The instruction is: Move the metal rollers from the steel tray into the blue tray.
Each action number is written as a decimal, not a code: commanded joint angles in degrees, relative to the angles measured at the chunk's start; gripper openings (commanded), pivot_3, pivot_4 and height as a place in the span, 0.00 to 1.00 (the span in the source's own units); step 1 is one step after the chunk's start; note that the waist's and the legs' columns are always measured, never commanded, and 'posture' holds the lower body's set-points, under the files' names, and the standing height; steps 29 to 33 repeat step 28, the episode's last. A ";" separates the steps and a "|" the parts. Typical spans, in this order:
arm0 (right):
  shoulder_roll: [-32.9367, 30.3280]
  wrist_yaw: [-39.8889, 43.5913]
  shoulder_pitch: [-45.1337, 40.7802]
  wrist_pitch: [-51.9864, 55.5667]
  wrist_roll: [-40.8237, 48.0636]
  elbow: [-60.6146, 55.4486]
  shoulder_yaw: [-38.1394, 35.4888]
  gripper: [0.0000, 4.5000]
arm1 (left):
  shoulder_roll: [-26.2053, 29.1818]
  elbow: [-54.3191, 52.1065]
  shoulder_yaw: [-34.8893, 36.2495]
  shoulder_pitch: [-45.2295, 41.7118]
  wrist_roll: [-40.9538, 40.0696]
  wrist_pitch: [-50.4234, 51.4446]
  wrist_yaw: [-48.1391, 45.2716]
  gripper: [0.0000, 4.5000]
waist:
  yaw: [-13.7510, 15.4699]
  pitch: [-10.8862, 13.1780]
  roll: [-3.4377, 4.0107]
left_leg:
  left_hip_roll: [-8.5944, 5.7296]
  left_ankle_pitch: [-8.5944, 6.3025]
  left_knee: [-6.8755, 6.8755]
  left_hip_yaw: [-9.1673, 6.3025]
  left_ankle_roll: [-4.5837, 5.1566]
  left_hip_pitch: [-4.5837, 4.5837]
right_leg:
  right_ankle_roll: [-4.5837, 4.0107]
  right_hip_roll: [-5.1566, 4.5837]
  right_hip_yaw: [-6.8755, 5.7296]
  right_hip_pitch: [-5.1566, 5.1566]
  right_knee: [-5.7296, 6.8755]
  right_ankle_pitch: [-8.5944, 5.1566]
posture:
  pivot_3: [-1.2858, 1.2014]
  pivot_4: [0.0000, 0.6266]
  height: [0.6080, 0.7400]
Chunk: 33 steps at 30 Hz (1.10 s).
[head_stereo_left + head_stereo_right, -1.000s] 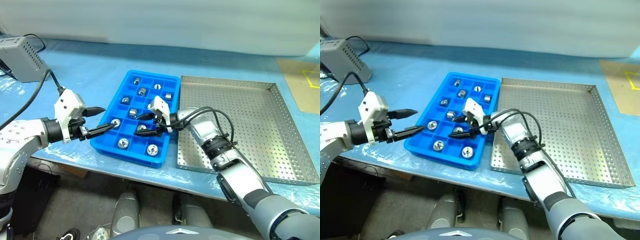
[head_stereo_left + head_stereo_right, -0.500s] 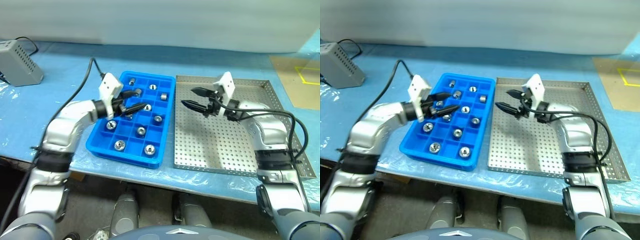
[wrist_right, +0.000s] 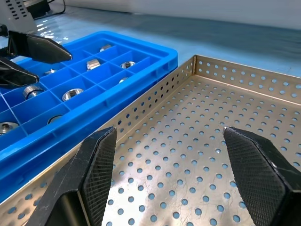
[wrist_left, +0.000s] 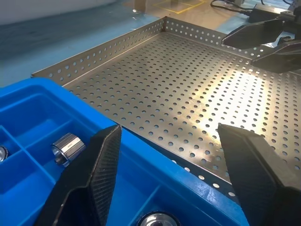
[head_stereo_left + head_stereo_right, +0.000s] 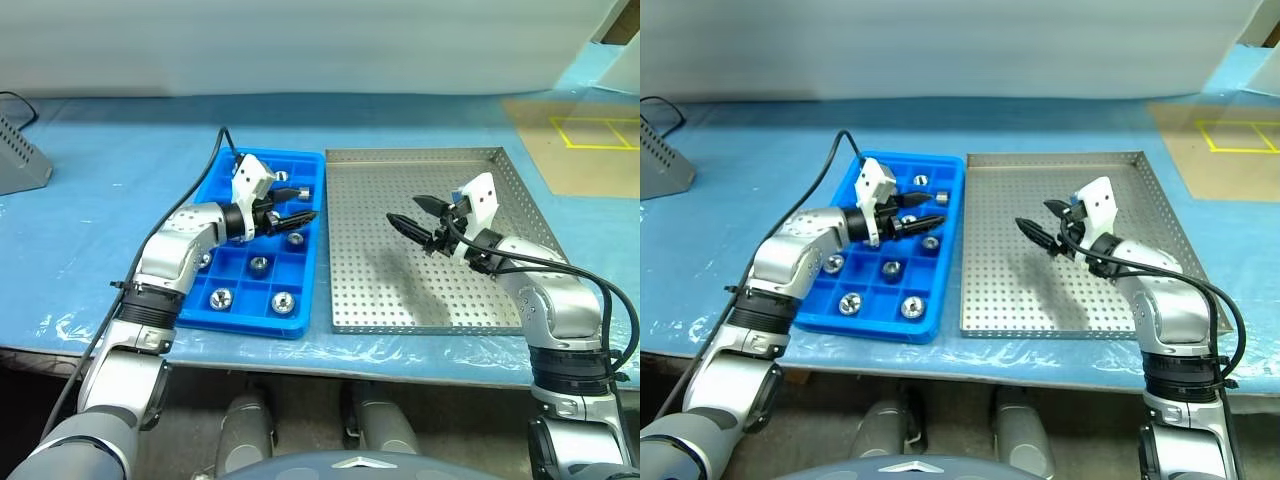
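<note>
The blue tray [image 5: 232, 300] lies left of centre in the head view, the steel tray [image 5: 430, 300] just beside it on its right, long sides parallel. The metal rollers [image 5: 259, 264] sit in separate compartments of the blue tray. A grey box [image 5: 18, 160] stands at the frame's far left edge, well apart from both trays.
</note>
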 commanded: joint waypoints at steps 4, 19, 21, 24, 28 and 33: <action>-1.02 1.58 -4.78 -1.82 0.55 2.05 2.20 0.82 | -0.44 -4.40 2.46 1.66 -0.44 -0.17 2.45 0.77 | 0.12 0.00 0.00 | 0.00 -0.01 -0.01 -0.01 0.01 0.00 | 0.00 0.00 -0.01 -0.01 0.00 0.00 | 0.42 0.24 1.00; -2.04 5.28 -10.15 -4.83 -0.52 9.59 6.24 0.82 | -0.15 -11.90 5.17 8.09 -1.62 2.93 7.37 0.77 | 2.35 0.00 0.00 | 0.02 -0.01 -0.05 -0.01 0.01 -0.01 | -0.01 -0.03 -0.04 -0.02 -0.02 0.00 | 0.46 0.24 1.00; -2.14 5.33 -10.61 -5.17 -0.59 10.29 6.27 0.82 | -0.09 -12.15 5.18 8.16 -1.61 3.04 7.60 0.77 | 2.57 0.00 0.00 | 0.02 -0.01 -0.06 -0.01 0.01 -0.01 | -0.01 -0.03 -0.04 -0.02 -0.02 0.00 | 0.46 0.24 1.00; -2.11 5.55 -11.16 -5.65 -0.71 11.11 6.45 0.82 | 0.22 -12.09 5.31 8.01 -1.46 3.01 7.68 0.77 | 2.68 0.00 0.00 | 0.00 -0.01 -0.06 -0.01 0.01 -0.01 | -0.01 -0.07 -0.04 -0.02 -0.02 0.00 | 0.46 0.24 1.00; -2.01 5.52 -11.21 -5.73 -0.56 10.89 6.41 0.82 | 0.39 -11.67 5.23 7.51 -1.58 3.06 7.40 0.77 | 2.68 0.00 0.00 | 0.00 0.00 -0.06 0.00 0.00 0.00 | -0.01 -0.08 -0.04 -0.02 -0.01 0.00 | 0.45 0.24 1.00; -2.01 5.52 -11.21 -5.73 -0.56 10.89 6.41 0.82 | 0.39 -11.67 5.23 7.51 -1.58 3.06 7.40 0.77 | 2.68 0.00 0.00 | 0.00 0.00 -0.06 0.00 0.00 0.00 | -0.01 -0.08 -0.04 -0.02 -0.01 0.00 | 0.45 0.24 1.00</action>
